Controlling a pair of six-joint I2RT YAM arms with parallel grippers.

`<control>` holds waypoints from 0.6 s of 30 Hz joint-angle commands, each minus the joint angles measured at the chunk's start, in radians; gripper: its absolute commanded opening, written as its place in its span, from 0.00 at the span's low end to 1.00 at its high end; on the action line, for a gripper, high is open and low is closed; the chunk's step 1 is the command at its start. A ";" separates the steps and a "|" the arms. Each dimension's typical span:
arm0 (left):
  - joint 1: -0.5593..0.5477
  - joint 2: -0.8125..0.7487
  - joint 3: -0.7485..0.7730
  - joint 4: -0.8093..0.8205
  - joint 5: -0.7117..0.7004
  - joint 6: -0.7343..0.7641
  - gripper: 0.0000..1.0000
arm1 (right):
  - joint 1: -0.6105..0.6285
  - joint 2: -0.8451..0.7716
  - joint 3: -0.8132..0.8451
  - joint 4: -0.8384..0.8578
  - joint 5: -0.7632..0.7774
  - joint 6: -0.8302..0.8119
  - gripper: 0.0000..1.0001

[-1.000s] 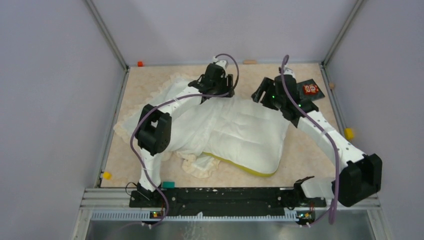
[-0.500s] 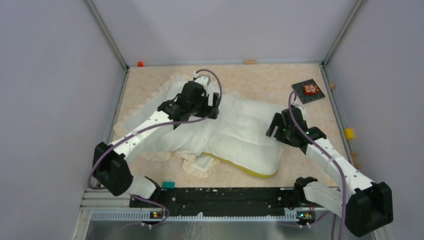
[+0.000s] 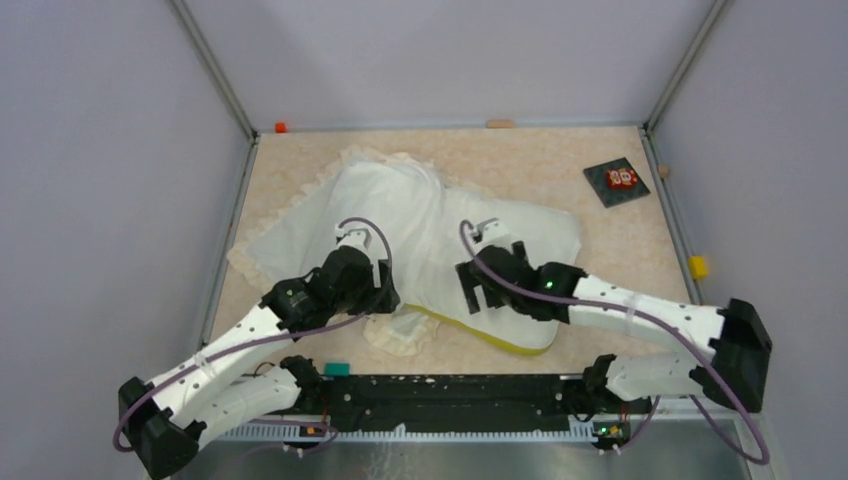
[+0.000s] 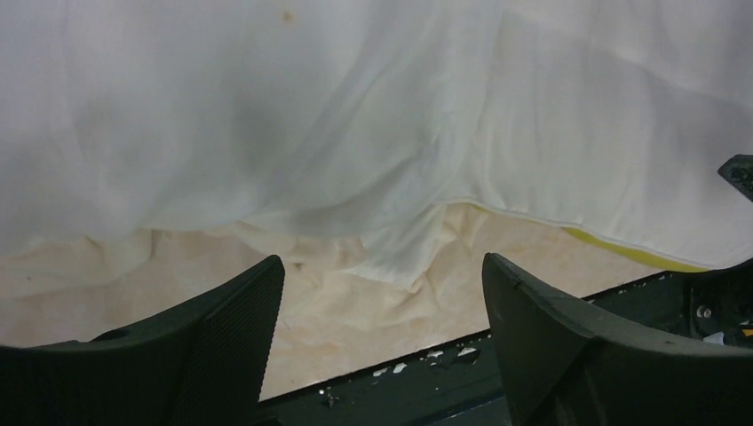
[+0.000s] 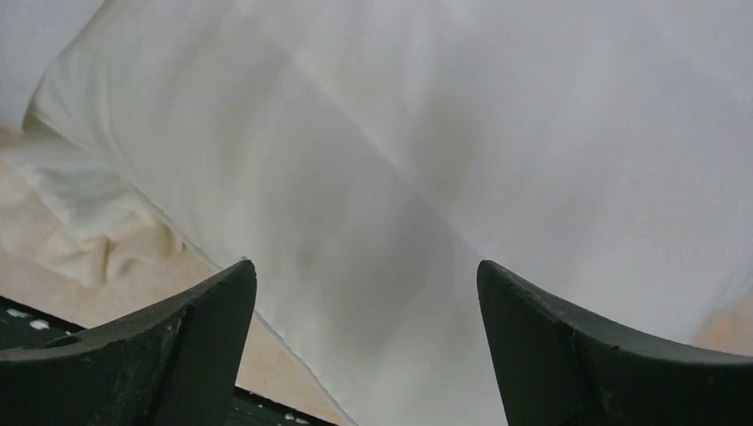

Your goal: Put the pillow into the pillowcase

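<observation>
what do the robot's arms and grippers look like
Left arm and right arm: white links, black joints, a looping purple cable each. Left gripper and right gripper: two black wedge-shaped fingers, finely textured inside.

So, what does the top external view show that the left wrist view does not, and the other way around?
Only the top external view: the left arm and the right arm, the whole frilly pillowcase spread out, and a dark card near the far right corner.
Only the left wrist view: its own jaws close up, wide apart with nothing between them, and the fine folds of the fabric's near edge.
Both: the white pillow, its yellow band, and the beige table.
</observation>
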 commanded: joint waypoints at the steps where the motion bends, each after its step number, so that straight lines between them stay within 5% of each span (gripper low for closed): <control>1: -0.051 -0.032 -0.133 -0.065 -0.012 -0.204 0.83 | 0.163 0.153 0.057 0.086 0.147 -0.127 0.92; 11: -0.150 0.029 -0.318 0.166 -0.097 -0.391 0.87 | 0.269 0.334 0.042 0.201 0.189 -0.220 0.94; 15: -0.153 0.113 -0.357 0.288 -0.142 -0.404 0.76 | 0.270 0.359 0.006 0.241 0.188 -0.210 0.92; 18: -0.153 0.141 -0.340 0.362 -0.165 -0.352 0.58 | 0.269 0.367 0.011 0.268 0.172 -0.224 0.82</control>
